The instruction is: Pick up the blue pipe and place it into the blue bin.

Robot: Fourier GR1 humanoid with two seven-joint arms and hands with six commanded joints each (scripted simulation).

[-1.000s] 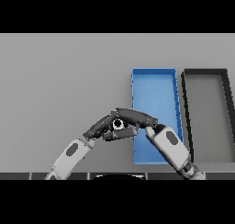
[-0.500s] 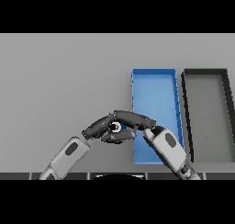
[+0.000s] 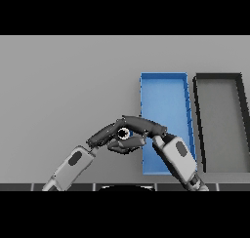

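Observation:
The blue pipe [image 3: 124, 132] shows end-on as a small ring, just left of the blue bin [image 3: 163, 86] and above the table. My right hand [image 3: 144, 126] reaches left from the lower right. Its fingers lie over the pipe and its thumb curls beneath, pinching it. From the lower left my left hand [image 3: 104, 135] comes in, its straight fingers slanting up to the pipe's left side. Most of the pipe's length is hidden behind the hands. The right forearm covers the bin's near corner.
A dark grey bin [image 3: 219, 81] stands right beside the blue bin, at the table's right. The grey table [image 3: 63, 86] stretches to the left and back.
The pipe and right hand have stayed almost in place. The left hand's fingers have also stayed about in place against the pipe.

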